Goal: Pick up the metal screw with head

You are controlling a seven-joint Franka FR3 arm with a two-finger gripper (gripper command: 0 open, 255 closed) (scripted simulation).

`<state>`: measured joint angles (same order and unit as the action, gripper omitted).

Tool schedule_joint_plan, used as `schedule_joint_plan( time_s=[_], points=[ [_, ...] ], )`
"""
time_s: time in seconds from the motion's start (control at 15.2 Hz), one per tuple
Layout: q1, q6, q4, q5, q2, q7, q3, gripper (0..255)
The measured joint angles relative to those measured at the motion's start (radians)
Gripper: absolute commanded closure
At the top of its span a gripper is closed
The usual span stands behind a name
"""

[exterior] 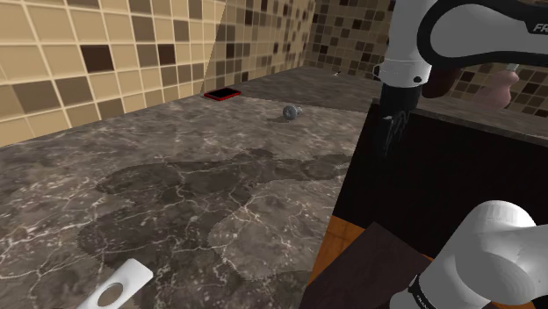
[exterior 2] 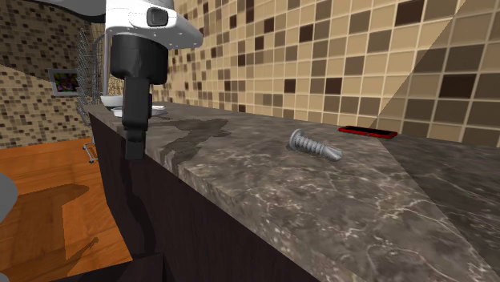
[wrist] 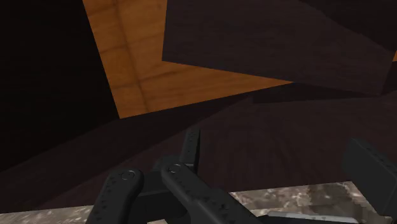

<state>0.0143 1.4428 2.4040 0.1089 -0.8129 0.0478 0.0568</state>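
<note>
Pincer (exterior: 391,142) open, hanging just off the counter (exterior: 176,202) edge; raise it, track to 10 o'clock in shoulder view, straddle the grey screw (exterior: 292,111) across its shank.

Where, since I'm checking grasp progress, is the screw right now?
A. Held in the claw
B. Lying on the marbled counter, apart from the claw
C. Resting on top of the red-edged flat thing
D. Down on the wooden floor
B: the screw lies on its side on the dark marbled counter, while the claw hangs beside the counter's edge, over the wooden floor.
</note>
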Motion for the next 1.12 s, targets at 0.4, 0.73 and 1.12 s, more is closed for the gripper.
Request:
schedule_joint_plan(
  time_s=[0.4,0.73,1.12],
  points=[
    [-0.014,0.103,-0.065,-0.043,0.123,-0.06,0.002,0],
    [-0.027,0.216,-0.165,-0.093,0.275,-0.129,0.004,0],
    [-0.042,0.324,-0.31,-0.144,0.452,-0.194,-0.004,0]
  ],
)
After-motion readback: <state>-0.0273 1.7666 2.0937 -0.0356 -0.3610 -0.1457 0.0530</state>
